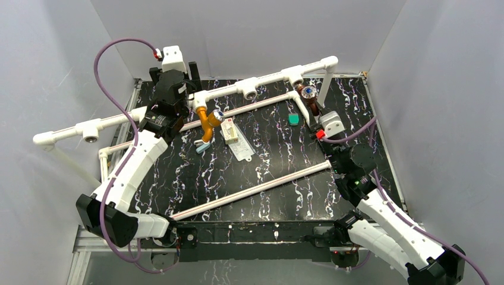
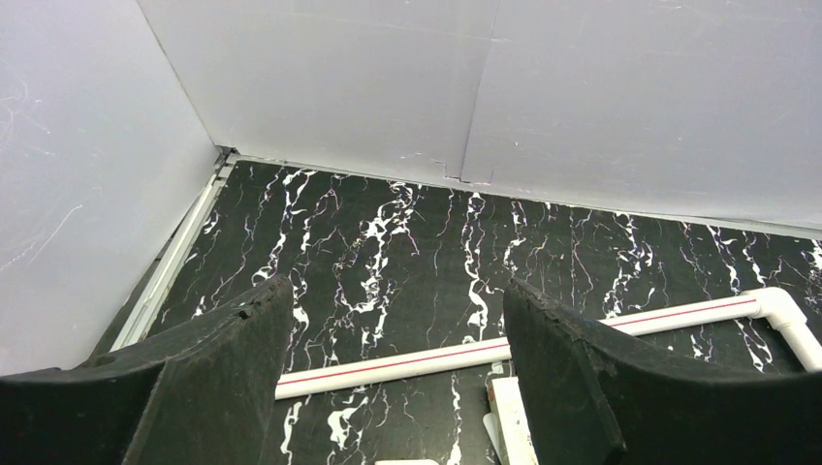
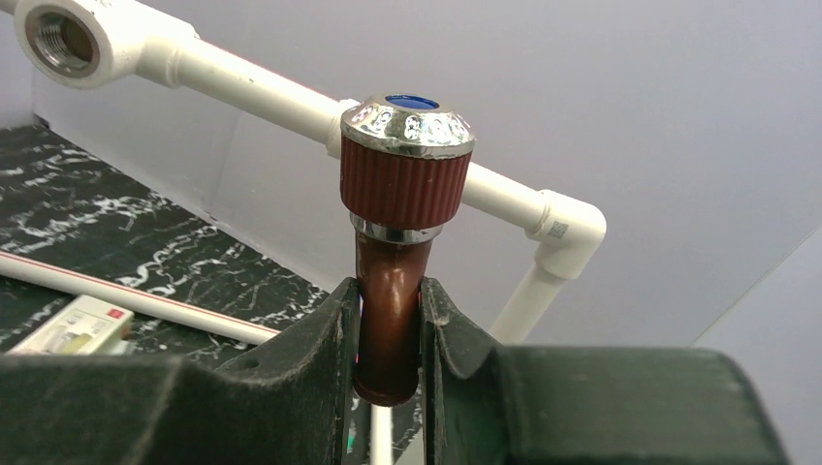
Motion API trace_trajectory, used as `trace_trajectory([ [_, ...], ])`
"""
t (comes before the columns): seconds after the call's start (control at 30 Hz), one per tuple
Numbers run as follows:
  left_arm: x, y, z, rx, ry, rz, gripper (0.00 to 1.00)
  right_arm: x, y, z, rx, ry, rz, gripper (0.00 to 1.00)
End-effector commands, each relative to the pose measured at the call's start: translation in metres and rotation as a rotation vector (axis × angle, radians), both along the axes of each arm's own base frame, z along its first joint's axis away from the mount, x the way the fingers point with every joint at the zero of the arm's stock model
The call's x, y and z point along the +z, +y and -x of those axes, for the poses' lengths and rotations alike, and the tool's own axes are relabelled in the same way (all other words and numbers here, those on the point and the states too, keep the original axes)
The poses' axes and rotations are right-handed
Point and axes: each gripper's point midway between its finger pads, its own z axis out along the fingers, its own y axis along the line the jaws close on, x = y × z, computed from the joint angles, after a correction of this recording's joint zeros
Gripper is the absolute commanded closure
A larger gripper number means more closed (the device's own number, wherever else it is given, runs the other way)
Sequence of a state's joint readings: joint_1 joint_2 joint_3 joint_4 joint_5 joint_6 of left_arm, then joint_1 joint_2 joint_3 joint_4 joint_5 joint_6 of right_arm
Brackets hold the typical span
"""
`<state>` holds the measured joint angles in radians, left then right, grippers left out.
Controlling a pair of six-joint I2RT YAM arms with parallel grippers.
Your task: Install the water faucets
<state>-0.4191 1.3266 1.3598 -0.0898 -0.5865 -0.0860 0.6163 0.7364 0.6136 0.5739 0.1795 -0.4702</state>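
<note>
The orange-yellow faucet (image 1: 207,123), with its silvery knob (image 1: 218,115), hangs below a white tee (image 1: 200,98) on the raised back pipe. I cannot tell whether it is threaded in. My left gripper (image 1: 190,74) is open and empty just up-left of it. In the left wrist view the open gripper (image 2: 393,320) has table and a white red-lined pipe in view between its fingers. My right gripper (image 1: 312,113) is shut on the spout of the dark reddish-brown faucet (image 1: 308,93). The right wrist view shows the gripper (image 3: 388,295) holding this faucet (image 3: 402,184) knob up, beside the pipe; its threaded end is hidden.
Open threaded tee sockets sit along the raised pipe (image 1: 251,93) (image 1: 90,138) (image 3: 60,39). A small green piece (image 1: 293,119), a white box (image 1: 229,132) and a clear packet (image 1: 242,149) lie on the black marbled table (image 1: 279,154). Thin red-lined pipes (image 1: 249,190) (image 2: 388,366) cross it.
</note>
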Motion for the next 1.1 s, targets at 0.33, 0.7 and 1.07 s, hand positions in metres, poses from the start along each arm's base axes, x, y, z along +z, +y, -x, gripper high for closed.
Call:
trace_trajectory([
  [0.33, -0.119, 0.002, 0.030, -0.045, 0.377, -0.162, 0.23, 0.038, 0.000, 0.007, -0.032, -0.194, 0.169, 0.99],
  [0.7, -0.122, 0.001, 0.032, -0.054, 0.383, -0.161, 0.23, 0.046, -0.003, 0.005, -0.064, -0.224, 0.160, 0.99],
  [1.07, -0.124, 0.002, 0.032, -0.052, 0.387, -0.166, 0.23, 0.052, -0.006, 0.007, -0.075, -0.241, 0.141, 0.99],
])
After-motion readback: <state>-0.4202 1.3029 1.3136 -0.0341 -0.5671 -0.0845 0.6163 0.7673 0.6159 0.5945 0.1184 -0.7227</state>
